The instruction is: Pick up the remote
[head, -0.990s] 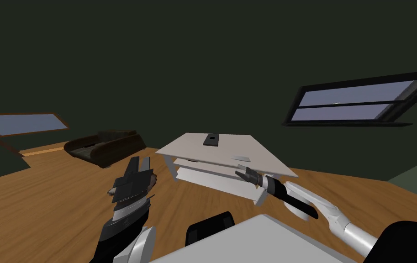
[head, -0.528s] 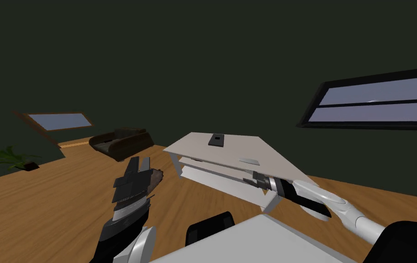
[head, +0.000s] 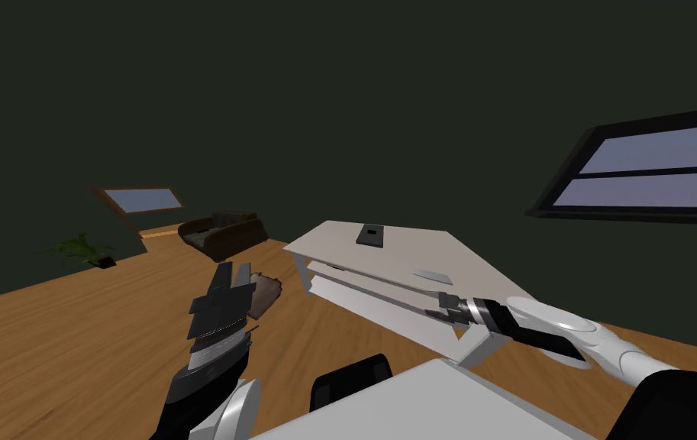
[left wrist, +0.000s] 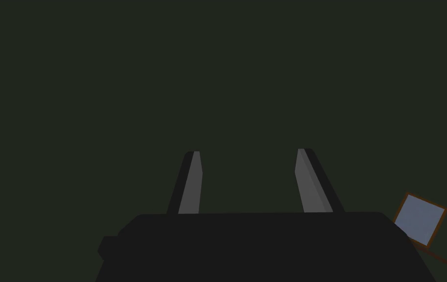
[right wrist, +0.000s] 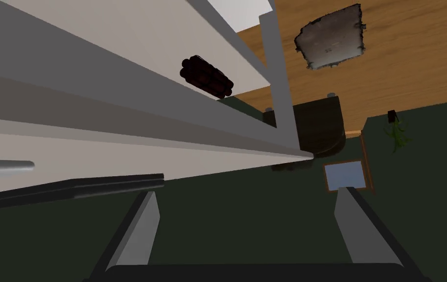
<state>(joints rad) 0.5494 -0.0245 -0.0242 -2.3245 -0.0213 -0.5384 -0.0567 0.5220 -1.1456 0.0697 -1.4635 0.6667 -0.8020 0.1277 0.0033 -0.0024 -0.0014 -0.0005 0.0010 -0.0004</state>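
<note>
right gripper point(right wrist: 247, 192) spread beside white table point(head: 392, 256); wood floor point(head: 72, 336), dark walls point(head: 339, 92)

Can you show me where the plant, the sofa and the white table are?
plant point(head: 79, 248), head view, on its green leaves.
sofa point(head: 224, 233), head view, on the middle of its dark body.
white table point(head: 331, 243), head view, on a bare part of its top.
</note>
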